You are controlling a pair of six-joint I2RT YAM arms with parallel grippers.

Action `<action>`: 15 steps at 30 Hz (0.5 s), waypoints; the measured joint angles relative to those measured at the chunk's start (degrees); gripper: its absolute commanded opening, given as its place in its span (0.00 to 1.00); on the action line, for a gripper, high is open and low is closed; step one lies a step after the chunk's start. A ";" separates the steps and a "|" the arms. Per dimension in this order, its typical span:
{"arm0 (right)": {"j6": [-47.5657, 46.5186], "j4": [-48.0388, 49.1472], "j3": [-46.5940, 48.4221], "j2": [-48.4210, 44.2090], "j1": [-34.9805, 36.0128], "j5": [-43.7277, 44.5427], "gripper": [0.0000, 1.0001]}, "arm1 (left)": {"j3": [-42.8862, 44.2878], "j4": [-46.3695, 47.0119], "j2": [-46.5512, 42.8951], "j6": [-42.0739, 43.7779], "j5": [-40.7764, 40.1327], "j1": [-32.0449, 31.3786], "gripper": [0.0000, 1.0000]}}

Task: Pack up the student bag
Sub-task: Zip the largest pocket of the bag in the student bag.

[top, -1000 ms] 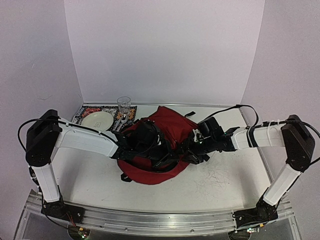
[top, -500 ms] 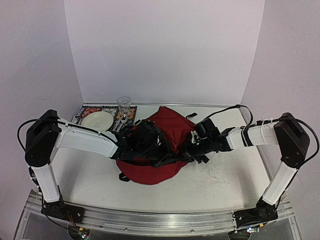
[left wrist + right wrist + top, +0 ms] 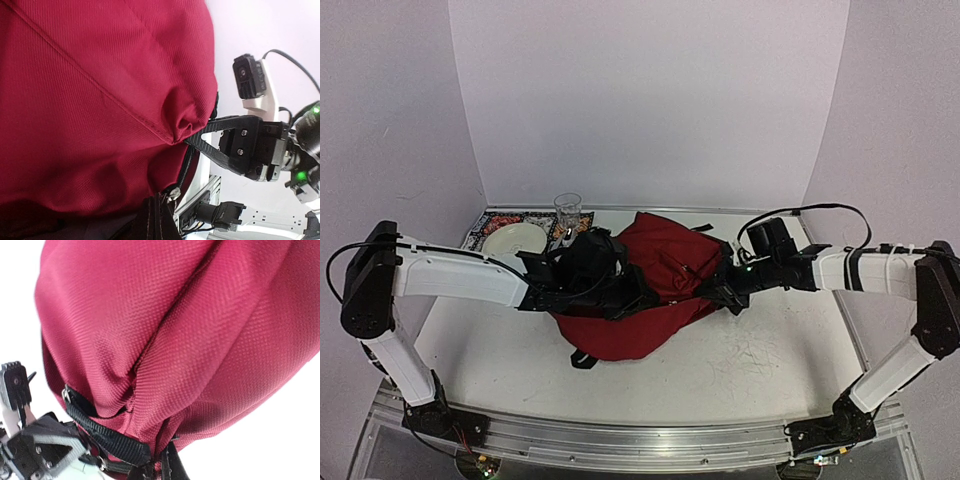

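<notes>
White table top [image 3: 770, 350] and pale lilac walls [image 3: 650, 100] make up the whole room. A metal rail [image 3: 640, 440] runs along the table's six o'clock edge, where both arms are fixed.

The left gripper [image 3: 160, 207] has its two fingers pressed fully together. In its own wrist view their tips meet at the black zip [image 3: 187, 167] of the student bag [image 3: 665, 255], just beside a small metal zip pull [image 3: 173, 193], and it grips the bag there. The right gripper [image 3: 718, 293] is also clenched. Seen from the left wrist, its long ribbed fingers [image 3: 220, 124] pinch a fold of the red cloth, which bunches to a point between them.

In the top view this pinch is on the bag's three o'clock side. The left arm reaches in from nine o'clock and holds near the bag's middle. The bag lies in the centre of the table, soft and crumpled, with its cloth pulled into folds at the two grips.

At ten o'clock from the bag, near the far wall, a pale plate [image 3: 515, 240] rests on a patterned mat [image 3: 480, 228]. A clear glass [image 3: 567, 208] stands at eleven o'clock, beside the plate.
</notes>
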 measured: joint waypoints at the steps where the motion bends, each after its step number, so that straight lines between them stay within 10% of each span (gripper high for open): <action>1: -0.85 -0.16 -0.01 -0.10 -0.67 -0.98 0.00 | -0.08 -0.02 -0.42 0.33 -0.18 0.17 0.00; 15: -8.83 -2.84 0.26 -0.89 -5.65 -8.91 0.00 | -0.94 1.10 -1.65 4.62 2.64 0.55 0.00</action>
